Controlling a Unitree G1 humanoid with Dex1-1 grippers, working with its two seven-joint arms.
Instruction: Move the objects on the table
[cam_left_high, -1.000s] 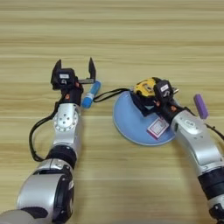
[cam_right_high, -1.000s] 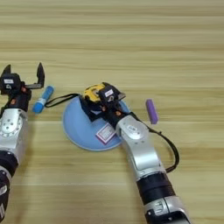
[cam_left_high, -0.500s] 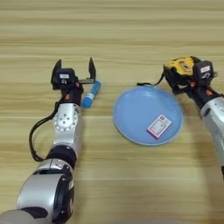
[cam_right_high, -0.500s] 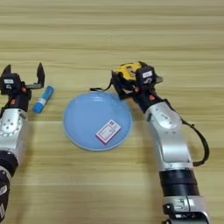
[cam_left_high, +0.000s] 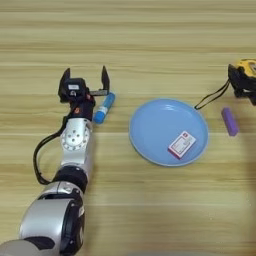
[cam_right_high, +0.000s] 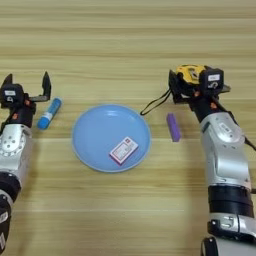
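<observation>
My right gripper (cam_right_high: 194, 86) is shut on the yellow-and-black tape measure (cam_right_high: 188, 74), to the right of the blue plate (cam_right_high: 82, 146). The black cord (cam_right_high: 155, 102) trails left toward the plate's rim. A short purple stick (cam_right_high: 173, 127) lies on the table (cam_right_high: 125, 40) just below and left of that gripper. In the left eye view the tape measure (cam_left_high: 244, 75) sits at the right edge. My left gripper (cam_left_high: 85, 81) stands open and empty at the left, beside a blue tube (cam_left_high: 104, 107).
A small red-and-white card (cam_right_high: 123, 150) lies inside the plate, right of centre. The blue tube lies between my left gripper and the plate. My left forearm (cam_left_high: 75, 145) stretches down the left side of the table.
My right gripper has carried the tape measure from over the plate to the right, past the purple stick. The left arm has not moved.
</observation>
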